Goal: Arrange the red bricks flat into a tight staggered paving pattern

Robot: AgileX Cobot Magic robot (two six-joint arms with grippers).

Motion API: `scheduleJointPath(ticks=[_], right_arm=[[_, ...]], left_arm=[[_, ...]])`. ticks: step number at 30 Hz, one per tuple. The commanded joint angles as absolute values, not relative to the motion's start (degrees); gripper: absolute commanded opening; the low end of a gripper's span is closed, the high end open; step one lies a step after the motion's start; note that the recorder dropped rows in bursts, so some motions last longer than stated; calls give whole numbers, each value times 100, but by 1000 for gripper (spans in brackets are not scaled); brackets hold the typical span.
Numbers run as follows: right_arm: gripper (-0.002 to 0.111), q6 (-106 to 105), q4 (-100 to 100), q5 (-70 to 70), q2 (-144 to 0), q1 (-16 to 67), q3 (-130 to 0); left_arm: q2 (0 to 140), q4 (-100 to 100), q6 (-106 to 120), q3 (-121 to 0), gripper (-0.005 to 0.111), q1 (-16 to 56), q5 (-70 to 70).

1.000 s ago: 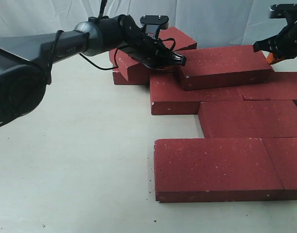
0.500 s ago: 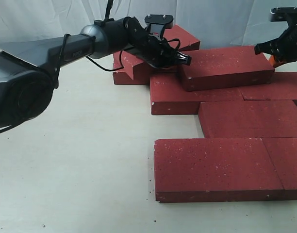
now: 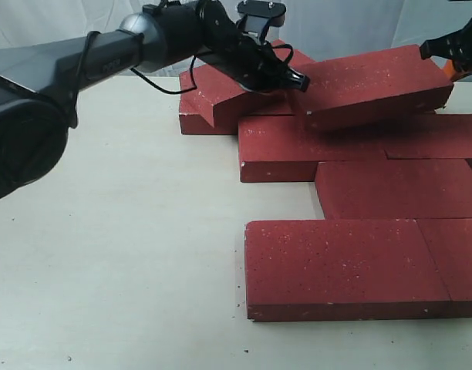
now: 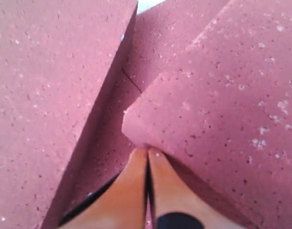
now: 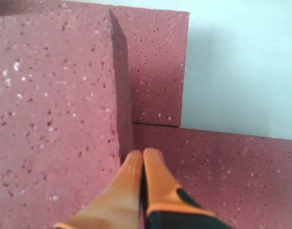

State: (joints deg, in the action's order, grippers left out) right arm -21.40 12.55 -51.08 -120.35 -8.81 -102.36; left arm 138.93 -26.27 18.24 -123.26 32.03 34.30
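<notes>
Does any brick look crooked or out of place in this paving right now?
Yes. One brick at the back is tilted over the laid row, its right end raised, not flat. To its left, more bricks lie heaped at angles.

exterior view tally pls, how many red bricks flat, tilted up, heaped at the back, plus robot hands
flat red bricks: 5
tilted red brick: 1
heaped red bricks: at least 2, partly hidden by the arm
hands: 2, left hand and right hand
total: at least 10
</notes>
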Motion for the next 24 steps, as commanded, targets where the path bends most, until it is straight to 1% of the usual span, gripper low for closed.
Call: scheduleJointPath(ticks=[1, 4, 14, 18, 24], right_arm=[[-1, -2155, 1510, -5498, -11784, -849, -10229], [-1, -2155, 1510, -5593, -11541, -849, -10002], [-1, -2337, 1879, -5350, -10614, -849, -8748], [-1, -2337, 1966, -5333, -10304, -656, -8347], [-1, -2209, 2011, -5387, -10015, -60, -7957]], left_arm=[[13561, -2739, 1794, -12342, 0, 3300, 3663], [13395, -2686, 1779, -12342, 0, 3286, 4021], [12676, -2201, 1194, -11765, 0, 3320, 4124], [12252, -2000, 908, -11234, 0, 3320, 4164], [11518, -1709, 731, -10093, 0, 3320, 4083]])
